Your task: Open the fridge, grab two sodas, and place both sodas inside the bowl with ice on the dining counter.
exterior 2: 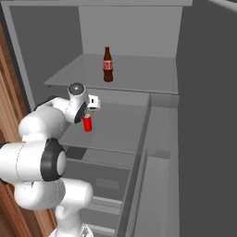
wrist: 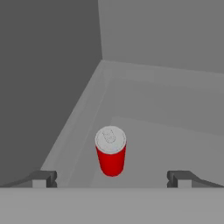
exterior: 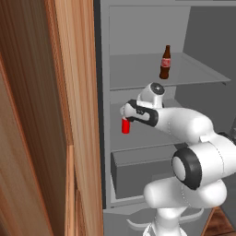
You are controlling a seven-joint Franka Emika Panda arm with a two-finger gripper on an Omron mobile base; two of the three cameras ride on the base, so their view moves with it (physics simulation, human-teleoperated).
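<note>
The fridge (exterior: 138,27) is seen standing open, a plain grey box with smooth flat walls, grey shelves and a boxy drawer (exterior: 138,177) low down. A wooden panel (exterior: 78,115) with streaked grain is seen along its left side.

The white arm is bent at a dark elbow joint and is reached forward into the fridge at the middle shelf (exterior 2: 115,129), its wrist turned down so that the hand (wrist: 111,178) is tilted over the shelf from above. The hand is released, its two dark fingertips (wrist: 43,178) spread wide and nothing held between them.

The bottle (exterior: 165,62) is slim, dark brown and red-labelled; it is stood upright on the upper shelf (exterior: 184,73), long axis vertical, neck up.

The can (wrist: 111,150) is a short red cylinder with a silver top, stood upright on the middle shelf near the fridge's left wall, top up. In the hand view it is placed between the fingertips but apart from both; it is probably just below the hand, though the base views leave the gap unclear.
</note>
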